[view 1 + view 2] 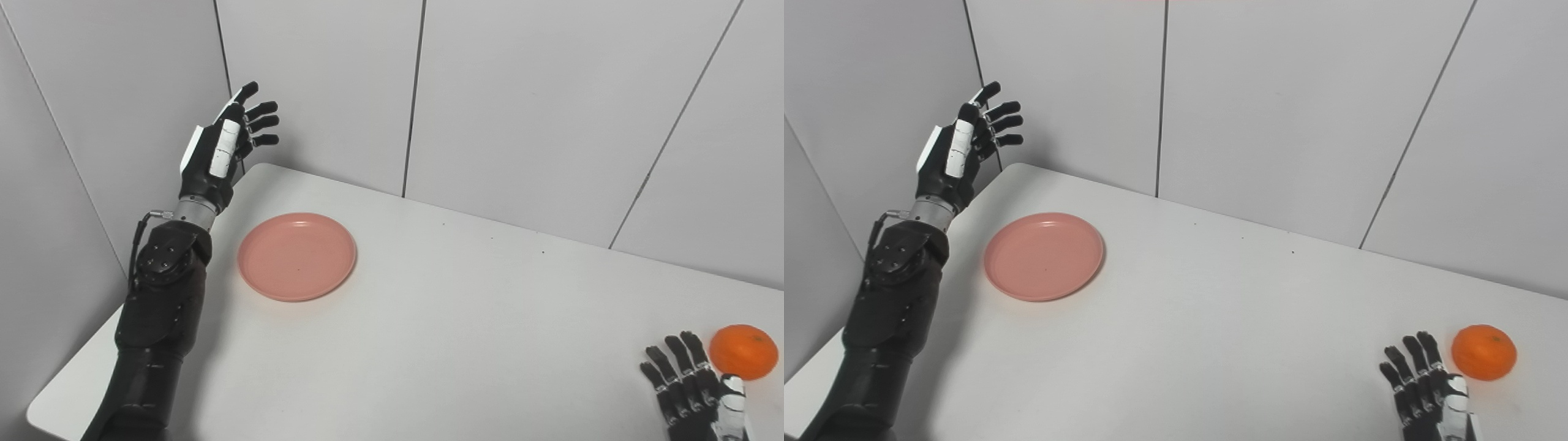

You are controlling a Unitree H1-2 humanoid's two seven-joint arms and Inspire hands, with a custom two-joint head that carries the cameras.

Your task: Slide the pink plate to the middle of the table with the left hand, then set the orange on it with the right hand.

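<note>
**Plate not yet slid; both hands empty**

My left hand (223,147) is raised, fingers spread, holding nothing, up and to the left of the plate (297,256) and clear of it. The plate lies flat toward the table's (465,318) left side, short of the middle. The orange (743,351) sits far right of the plate, just beside my right hand (695,386), which rests unclenched and empty.

Risks, as I judge them: pressing down on the rim could tip the plate; a sideways brush from my right hand could roll the orange off the near edge.
</note>
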